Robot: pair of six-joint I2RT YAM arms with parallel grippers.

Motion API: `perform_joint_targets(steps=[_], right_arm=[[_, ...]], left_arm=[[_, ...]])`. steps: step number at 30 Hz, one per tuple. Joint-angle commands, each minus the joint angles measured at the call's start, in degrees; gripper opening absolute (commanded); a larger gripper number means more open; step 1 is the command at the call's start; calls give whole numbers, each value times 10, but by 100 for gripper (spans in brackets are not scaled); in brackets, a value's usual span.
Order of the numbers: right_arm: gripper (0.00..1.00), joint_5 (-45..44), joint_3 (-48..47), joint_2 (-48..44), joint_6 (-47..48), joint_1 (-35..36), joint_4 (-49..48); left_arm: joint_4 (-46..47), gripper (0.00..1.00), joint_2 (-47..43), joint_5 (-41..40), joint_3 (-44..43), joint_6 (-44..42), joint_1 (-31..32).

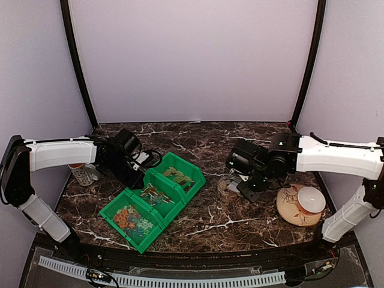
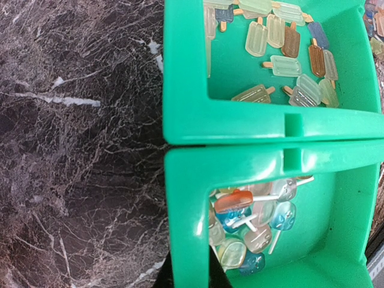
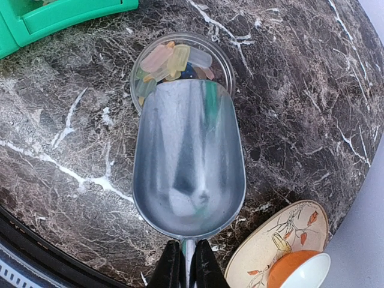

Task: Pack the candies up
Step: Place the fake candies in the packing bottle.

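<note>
We note the right claw [image 3: 183, 267] pinching the handle of an empty steel scoop [image 3: 189, 162], whose tip sits over a small clear round cup [image 3: 223, 63] of candies [image 3: 171, 60]. The left claw [image 2: 189, 279] nips the wall of a green plastic bin [image 2: 186, 198] with more candies inside.

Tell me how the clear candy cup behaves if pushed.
The clear cup looks thin plastic and holds few candies, so probably light. Low and wide on the glossy marble tabletop, it would likely slide, not tip.
</note>
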State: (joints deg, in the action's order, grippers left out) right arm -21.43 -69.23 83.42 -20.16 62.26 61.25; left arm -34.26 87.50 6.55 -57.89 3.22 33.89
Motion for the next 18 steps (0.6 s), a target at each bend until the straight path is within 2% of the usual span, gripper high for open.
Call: perform_joint_targets(steps=[1,11,18], right_arm=[[0,-3,-33,19,6,7,27],[0,-2,-59,47,17,9,42],[0,-35,-58,75,27,9,31]], left_arm=[[24,0,-37,23,-3,9,-3],[23,0,-40,23,-4,8,-4],[22,0,-42,24,-4,8,-5]])
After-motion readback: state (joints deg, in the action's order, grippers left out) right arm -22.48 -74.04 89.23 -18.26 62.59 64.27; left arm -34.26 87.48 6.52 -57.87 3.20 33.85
